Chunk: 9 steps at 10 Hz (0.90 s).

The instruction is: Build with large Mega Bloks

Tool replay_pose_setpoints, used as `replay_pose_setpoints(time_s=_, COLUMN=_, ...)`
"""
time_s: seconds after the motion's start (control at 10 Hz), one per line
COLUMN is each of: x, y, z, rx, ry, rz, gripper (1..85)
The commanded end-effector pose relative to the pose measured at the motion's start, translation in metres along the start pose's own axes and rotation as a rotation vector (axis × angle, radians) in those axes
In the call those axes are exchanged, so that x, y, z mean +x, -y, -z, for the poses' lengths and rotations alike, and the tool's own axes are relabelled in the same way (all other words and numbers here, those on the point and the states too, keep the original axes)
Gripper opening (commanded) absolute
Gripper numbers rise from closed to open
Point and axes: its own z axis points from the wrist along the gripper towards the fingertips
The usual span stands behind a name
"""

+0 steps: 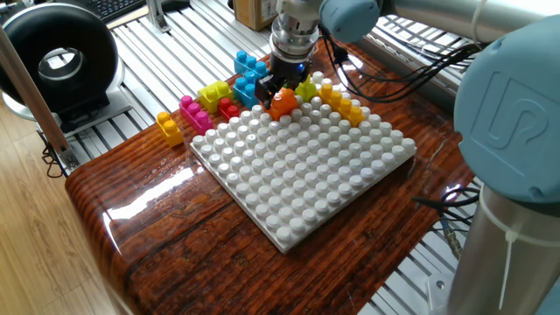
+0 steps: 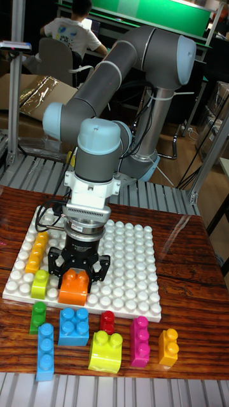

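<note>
One orange brick [image 2: 74, 286] between hand [image 2: 77, 275] fingers.

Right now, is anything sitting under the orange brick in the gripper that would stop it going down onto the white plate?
Nothing visible does. The gripper holds the orange brick at the plate's edge row, on or just above bare studs. The nearest piece, a lime brick, stands beside it on the plate, apart from it.
</note>
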Motion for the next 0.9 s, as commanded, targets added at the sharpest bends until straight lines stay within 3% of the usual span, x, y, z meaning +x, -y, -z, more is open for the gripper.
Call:
replay_pose_setpoints(time_s=0.0, x=-0.0003, y=0.0037, z=0.0044, rx=-0.007, ry=-0.013, rz=0.067, gripper=36.0)
replay_pose_setpoints(time_s=0.3, x=-0.0046, y=0.0016, z=0.0102, rx=0.007, ry=-0.015, rz=0.091, gripper=44.7)
replay_pose_setpoints(time_s=0.8, x=-0.0047, y=-0.0045, z=0.0107, rx=-0.036, ry=-0.010, rz=0.157, gripper=61.0)
